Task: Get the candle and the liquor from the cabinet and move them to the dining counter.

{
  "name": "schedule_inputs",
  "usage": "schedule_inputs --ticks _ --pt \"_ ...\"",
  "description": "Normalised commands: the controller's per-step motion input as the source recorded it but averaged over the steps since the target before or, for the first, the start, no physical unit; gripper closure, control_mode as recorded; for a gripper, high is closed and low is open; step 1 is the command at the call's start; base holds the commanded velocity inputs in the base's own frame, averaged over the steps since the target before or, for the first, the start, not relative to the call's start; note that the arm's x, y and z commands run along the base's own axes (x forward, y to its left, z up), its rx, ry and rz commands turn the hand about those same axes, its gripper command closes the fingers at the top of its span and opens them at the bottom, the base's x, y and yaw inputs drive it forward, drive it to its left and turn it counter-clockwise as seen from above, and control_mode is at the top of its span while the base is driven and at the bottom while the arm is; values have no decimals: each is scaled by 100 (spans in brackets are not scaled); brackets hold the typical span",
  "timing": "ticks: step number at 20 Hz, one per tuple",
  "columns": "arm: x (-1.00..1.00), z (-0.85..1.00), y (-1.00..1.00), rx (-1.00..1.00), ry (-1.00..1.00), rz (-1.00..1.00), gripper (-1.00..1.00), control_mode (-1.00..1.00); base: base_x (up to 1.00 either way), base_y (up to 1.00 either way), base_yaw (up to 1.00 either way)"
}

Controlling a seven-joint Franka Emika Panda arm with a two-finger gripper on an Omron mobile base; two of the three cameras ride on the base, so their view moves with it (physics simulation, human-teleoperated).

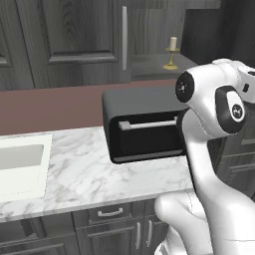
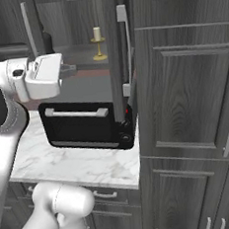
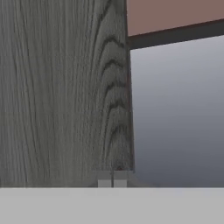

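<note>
The cabinet [image 1: 74, 40] above the worktop stands open. Its right door [image 2: 115, 62] is swung out, edge-on, with a silver bar handle [image 2: 125, 46]. The candle [image 1: 173, 50] [image 2: 98, 41], cream on a gold stick, stands upright on the shelf inside. A black rounded shape [image 2: 47, 42] at the shelf's left may be the liquor; it is partly hidden by the left door and my hand. My gripper [image 2: 72, 68] [image 3: 112, 179] is shut and holds nothing. It is below the shelf and left of the candle, with its tips at a wood-grain panel edge [image 3: 65, 87]. The dining counter is out of view.
A black toaster oven [image 1: 144, 127] [image 2: 87, 124] sits on the marble worktop [image 1: 84, 174] right under the cabinet. A white sink [image 1: 20, 164] lies at the left. Tall dark cabinets [image 2: 185, 104] close the right side, and drawers [image 1: 109, 213] run below.
</note>
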Motion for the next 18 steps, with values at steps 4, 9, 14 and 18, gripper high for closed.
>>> schedule_inputs --ticks 4,9,14,18 --pt "3 2 84 -3 4 10 100 -100 0 0 0" --pt "13 11 75 0 6 19 100 -100 0 0 0" --pt "13 3 64 0 2 25 100 -100 0 0 0" --pt "4 0 65 0 1 33 100 -100 0 0 0"
